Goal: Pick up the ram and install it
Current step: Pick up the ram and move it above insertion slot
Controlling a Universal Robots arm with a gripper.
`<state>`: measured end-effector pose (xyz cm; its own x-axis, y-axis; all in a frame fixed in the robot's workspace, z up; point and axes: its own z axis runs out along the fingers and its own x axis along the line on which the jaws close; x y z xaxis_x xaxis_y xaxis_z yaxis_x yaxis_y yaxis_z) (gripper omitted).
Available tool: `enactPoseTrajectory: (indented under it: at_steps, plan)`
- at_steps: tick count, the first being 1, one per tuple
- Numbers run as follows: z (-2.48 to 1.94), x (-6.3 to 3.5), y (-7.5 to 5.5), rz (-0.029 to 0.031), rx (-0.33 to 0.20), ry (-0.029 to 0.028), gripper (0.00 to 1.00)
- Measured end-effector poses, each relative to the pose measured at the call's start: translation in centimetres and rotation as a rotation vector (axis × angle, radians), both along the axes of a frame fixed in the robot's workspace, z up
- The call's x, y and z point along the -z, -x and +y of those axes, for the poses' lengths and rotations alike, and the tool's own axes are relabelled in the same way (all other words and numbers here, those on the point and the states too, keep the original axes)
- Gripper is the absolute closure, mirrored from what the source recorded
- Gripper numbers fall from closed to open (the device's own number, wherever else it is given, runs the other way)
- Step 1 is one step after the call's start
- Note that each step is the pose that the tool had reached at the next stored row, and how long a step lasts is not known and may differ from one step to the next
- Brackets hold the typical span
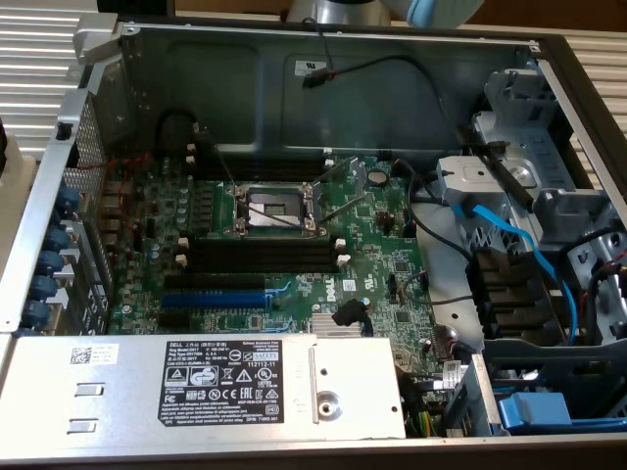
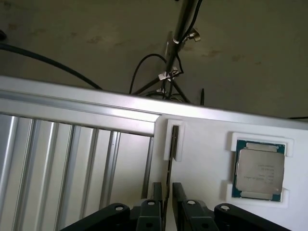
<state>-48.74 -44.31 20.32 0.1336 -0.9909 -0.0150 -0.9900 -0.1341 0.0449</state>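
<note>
The ram [image 2: 172,154] shows edge-on in the wrist view as a thin dark stick standing upright in a slot of a white holder [image 2: 207,139]. My gripper [image 2: 167,195] straddles its near end, with one black finger [image 2: 155,199] on each side and a small gap to the stick, so the jaws stand open around it. In the exterior view the open computer case shows the green motherboard [image 1: 372,245] with empty black memory slots [image 1: 260,252] below the CPU socket [image 1: 274,206].
A silver CPU chip [image 2: 260,168] rests in another recess of the white holder. A ribbed aluminium rail [image 2: 82,103] runs beside the holder. Inside the case are a blue expansion slot [image 1: 211,297], a grey power supply [image 1: 196,387], blue cables [image 1: 509,235] and a drive cage [image 1: 529,166].
</note>
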Motion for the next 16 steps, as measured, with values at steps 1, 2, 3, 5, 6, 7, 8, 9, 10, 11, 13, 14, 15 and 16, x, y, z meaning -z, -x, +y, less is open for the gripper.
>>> enactPoseTrajectory:
  at_steps: [1, 2, 3, 5, 6, 7, 8, 9, 10, 11, 13, 14, 15, 16]
  plan:
    - [0.01, 0.0, -0.01, 0.0, 0.0, 0.0, 0.77]
    - [0.01, 0.0, -0.01, 0.0002, -0.001, 0.0001, 0.77]
    - [0.02, -0.01, -0.02, 0.0002, -0.001, 0.0001, 0.77]
    - [0.03, -0.01, -0.07, 0.0005, -0.001, 0.0002, 0.77]
    - [0.03, -0.01, -0.13, 0.0006, -0.001, 0.0001, 0.77]
    - [0.02, 0.0, -0.16, 0.0007, -0.001, 0.0001, 0.77]
    - [0.03, 0.0, -0.2, 0.0007, -0.001, 0.0001, 0.77]
    - [0.02, 0.0, -0.21, 0.0008, -0.001, 0.0001, 0.77]
    - [0.02, -0.01, -0.21, 0.0009, -0.001, 0.0001, 0.77]
    - [0.02, 0.0, -0.21, 0.0009, -0.001, 0.0001, 0.77]
    - [0.02, -0.01, -0.22, 0.0008, -0.001, 0.0001, 0.77]
    - [0.02, -0.01, -0.22, 0.0008, -0.001, 0.0001, 0.77]
    - [0.02, -0.01, -0.22, 0.0008, -0.001, 0.0001, 0.77]
    - [0.02, -0.01, -0.22, 0.0009, -0.001, 0.0001, 0.77]
